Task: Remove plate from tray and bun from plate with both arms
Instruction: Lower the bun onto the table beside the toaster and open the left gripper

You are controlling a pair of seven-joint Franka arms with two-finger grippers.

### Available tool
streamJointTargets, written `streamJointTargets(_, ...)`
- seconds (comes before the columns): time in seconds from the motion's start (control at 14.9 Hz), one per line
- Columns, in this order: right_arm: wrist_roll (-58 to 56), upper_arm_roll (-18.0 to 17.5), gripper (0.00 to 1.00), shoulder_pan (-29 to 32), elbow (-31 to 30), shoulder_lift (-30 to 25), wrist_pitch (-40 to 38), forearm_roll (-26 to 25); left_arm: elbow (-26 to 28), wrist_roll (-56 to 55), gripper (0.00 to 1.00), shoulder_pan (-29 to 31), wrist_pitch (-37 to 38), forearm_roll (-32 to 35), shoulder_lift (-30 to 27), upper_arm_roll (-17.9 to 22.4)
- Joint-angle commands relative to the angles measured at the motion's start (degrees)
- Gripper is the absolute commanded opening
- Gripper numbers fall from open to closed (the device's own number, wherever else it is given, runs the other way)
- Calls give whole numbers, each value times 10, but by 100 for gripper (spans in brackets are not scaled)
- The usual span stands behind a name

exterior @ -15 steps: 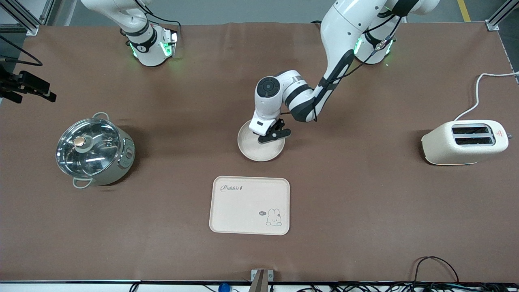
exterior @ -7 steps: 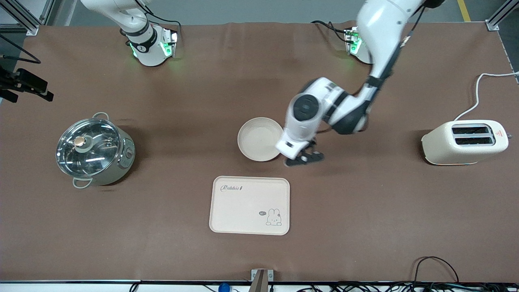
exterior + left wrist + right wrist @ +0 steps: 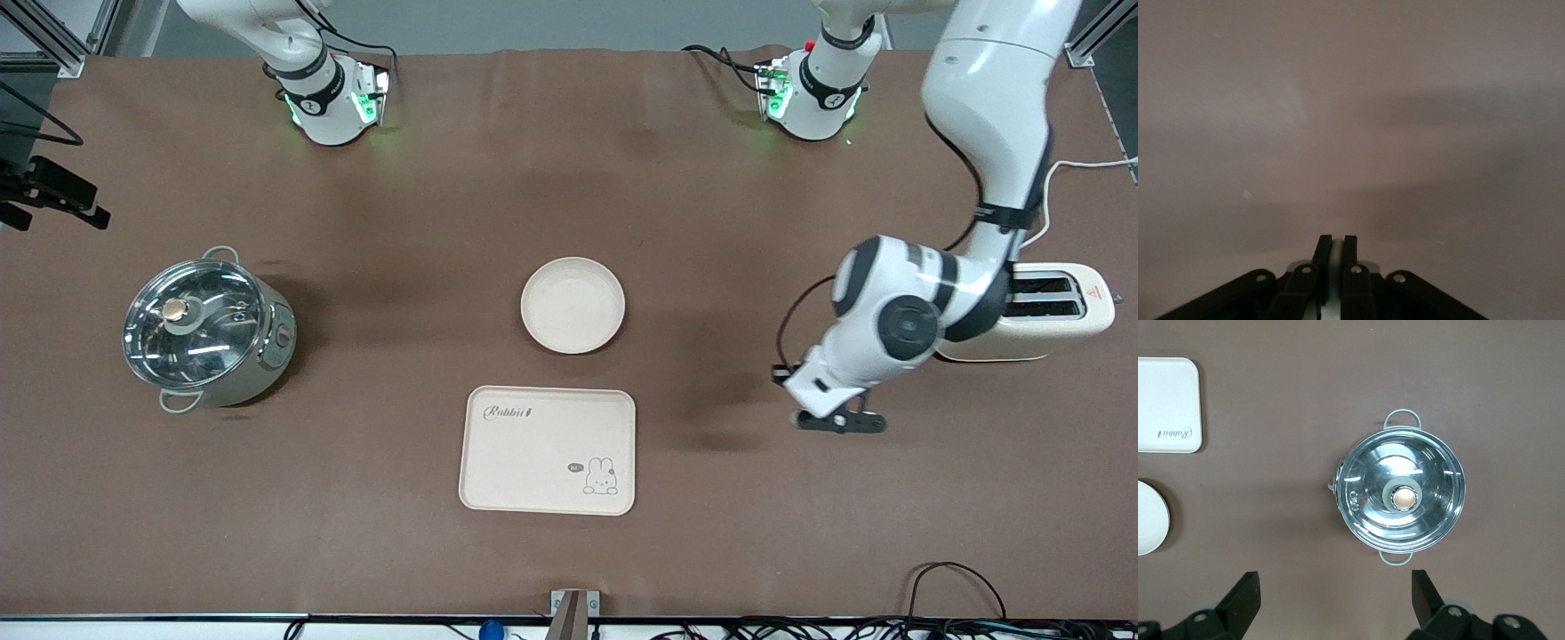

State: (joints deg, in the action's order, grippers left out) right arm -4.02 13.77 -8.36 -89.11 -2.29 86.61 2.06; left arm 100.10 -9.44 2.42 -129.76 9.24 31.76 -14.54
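Observation:
The plate point(image 3: 573, 305) lies empty on the brown table, farther from the front camera than the tray. Its edge also shows in the right wrist view point(image 3: 1148, 518). The bun is not in view. My left gripper point(image 3: 840, 422) is shut and empty, low over bare table between the tray and the toaster; in the left wrist view point(image 3: 1335, 239) its fingers are pressed together over bare cloth. My right gripper point(image 3: 1336, 597) is open and empty, high above the table beside the pot. It shows at the left edge of the front view.
A cream tray with a rabbit drawing point(image 3: 548, 450) lies nearer to the front camera than the plate. A steel pot with a glass lid point(image 3: 206, 327) stands toward the right arm's end. A cream toaster point(image 3: 1058, 311) stands toward the left arm's end.
My left gripper has left the plate and swung toward the toaster's end of the table. The plate stays where it was. The right arm has moved only slightly.

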Motion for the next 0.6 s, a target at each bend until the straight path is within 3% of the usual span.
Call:
streamJointTargets(0.0,7,-2,100,9,2,1,2,-6,34,56,48,33,-81,2,26,-7)
streamJointTargets(0.07,7,-2,100,8,2,1,5,-6,34,61,90,40,-90,3,37,-7)
streamJointTargets(0.13,7,-2,100,6,2,1,3,-7,33,61,100,43,-91,4,43,-7)
streamJointTargets(0.4,1,-1,100,17,3,1,5,-6,27,56,100,42,-91,3,42,-7)
streamJointTargets(0.54,0,-2,100,17,3,1,4,-6,-2,52,100,43,-78,3,27,-7)
